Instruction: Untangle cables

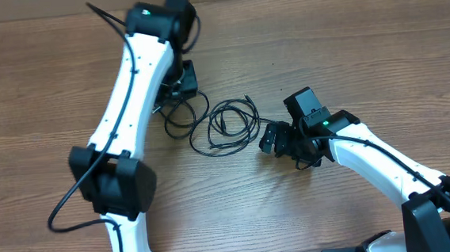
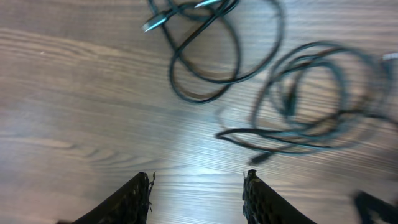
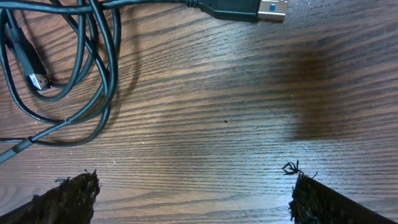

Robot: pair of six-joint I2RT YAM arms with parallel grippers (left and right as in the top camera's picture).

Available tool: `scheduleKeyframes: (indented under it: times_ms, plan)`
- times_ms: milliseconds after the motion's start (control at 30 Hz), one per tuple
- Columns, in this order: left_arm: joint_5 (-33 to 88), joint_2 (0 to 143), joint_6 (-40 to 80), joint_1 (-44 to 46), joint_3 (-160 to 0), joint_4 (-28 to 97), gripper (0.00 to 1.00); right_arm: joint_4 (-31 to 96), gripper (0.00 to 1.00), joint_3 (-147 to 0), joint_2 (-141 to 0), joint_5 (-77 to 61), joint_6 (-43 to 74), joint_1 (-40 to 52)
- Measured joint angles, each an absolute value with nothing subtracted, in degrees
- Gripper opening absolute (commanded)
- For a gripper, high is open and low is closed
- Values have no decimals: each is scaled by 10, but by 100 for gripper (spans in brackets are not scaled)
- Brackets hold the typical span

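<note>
Two thin black cables lie on the wooden table. In the overhead view one is a loose coil (image 1: pixel 223 124) at the middle, the other a smaller loop (image 1: pixel 175 115) just left of it. My left gripper (image 1: pixel 184 87) hangs over the smaller loop. Its wrist view shows it open (image 2: pixel 198 177) over bare wood, with a loop (image 2: pixel 202 98) and a blurred coil (image 2: pixel 298 134) ahead. My right gripper (image 1: pixel 267 139) sits at the coil's right edge, wide open (image 3: pixel 194 177), nothing between its fingers. The coil (image 3: pixel 106 81) and a USB plug (image 3: pixel 239 9) lie beyond its tips.
The left arm (image 1: pixel 131 85) stretches from the near edge up the left half of the table. From the lower right corner the right arm (image 1: pixel 378 159) reaches in. A wood-grain tabletop (image 1: pixel 378 44) surrounds them.
</note>
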State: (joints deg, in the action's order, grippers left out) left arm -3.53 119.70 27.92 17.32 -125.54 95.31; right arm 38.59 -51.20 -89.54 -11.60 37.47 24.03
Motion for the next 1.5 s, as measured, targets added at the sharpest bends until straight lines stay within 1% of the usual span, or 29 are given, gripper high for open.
scheduleKeyframes:
  times_ms: [33,100,200,267,333,400,500,667,1000,1400,1500]
  plan:
    - [-23,1187,274,168,-1263,951,50,386,100,-512,-895,-116,375,240]
    - [-4,1158,266,159,-1275,947,52,386,100,-512,-895,-116,375,240]
    - [10,1095,261,152,-1286,936,58,386,100,-512,-895,-116,375,240]
    - [15,1045,256,153,-1292,930,69,386,100,-512,-895,-116,375,240]
    - [15,993,253,153,-1298,931,87,386,100,-512,-895,-116,375,240]
    - [12,947,251,154,-1304,938,94,385,100,-512,-895,-116,375,240]
    - [8,908,247,154,-1309,964,99,386,100,-512,-895,-116,375,240]
    - [27,900,218,159,-1291,967,98,386,100,-512,-895,-117,375,240]
    - [49,966,208,168,-1170,946,100,392,100,-512,-895,-118,375,240]
    - [84,1034,212,169,-1164,932,100,392,100,-512,-895,-118,375,240]
    - [89,1048,196,173,-1163,940,98,399,100,-512,-895,-119,375,240]
